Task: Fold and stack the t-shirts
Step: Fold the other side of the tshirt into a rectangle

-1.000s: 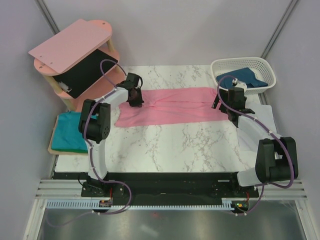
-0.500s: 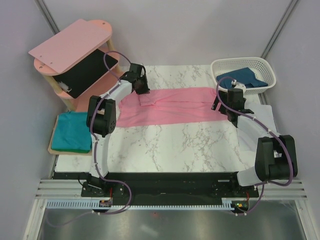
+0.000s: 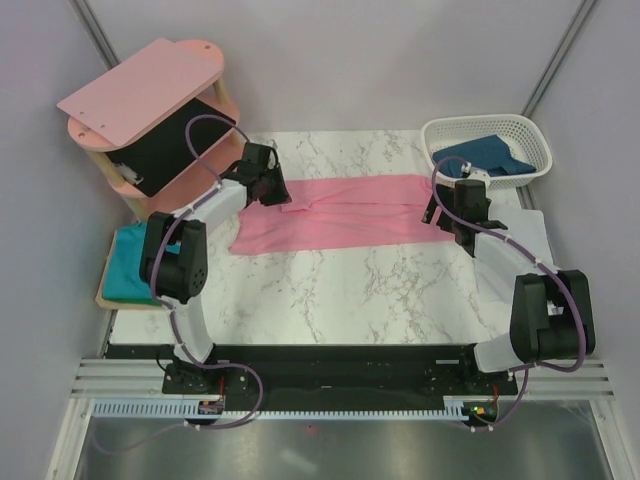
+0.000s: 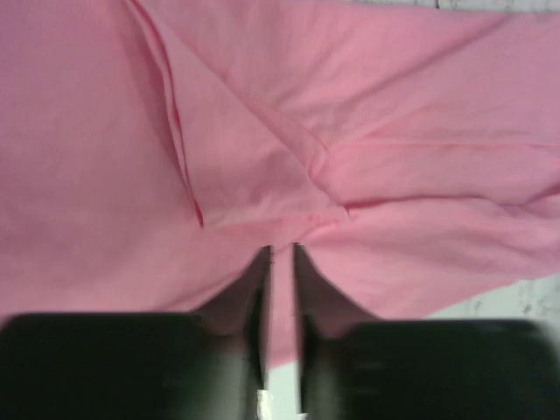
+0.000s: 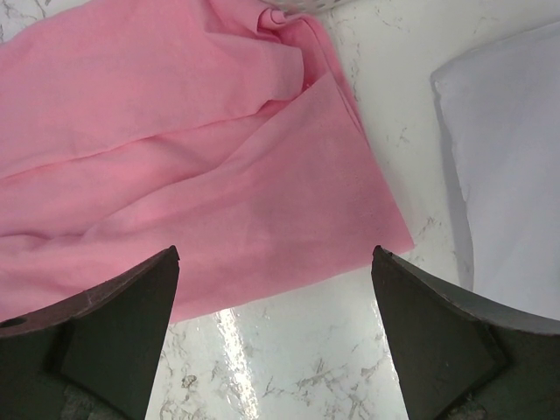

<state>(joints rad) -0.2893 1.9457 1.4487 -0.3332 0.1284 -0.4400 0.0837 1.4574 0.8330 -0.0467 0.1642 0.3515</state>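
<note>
The light pink t-shirt (image 3: 350, 215) lies spread across the marble table, and also fills the left wrist view (image 4: 394, 131). My left gripper (image 3: 272, 192) hovers above its upper left part. Its fingers are nearly together (image 4: 280, 249), with nothing between the tips and the pink cloth below them. My right gripper (image 3: 437, 212) is wide open and empty (image 5: 276, 254) above the shirt's right edge (image 5: 175, 131). The teal t-shirt (image 3: 130, 268) lies folded at the far left. The dark blue t-shirt (image 3: 490, 155) lies in the basket.
A pink wooden shelf unit (image 3: 140, 90) stands at the back left, close to the left arm. A white basket (image 3: 485, 122) stands at the back right. A white sheet (image 3: 525, 240) lies beside the right arm (image 5: 516, 175). A wooden board (image 3: 105, 298) lies under the teal shirt.
My left gripper moved up and right with a flap of pink cloth, then back left. The small fold beside it shifted. The right arm has not moved.
</note>
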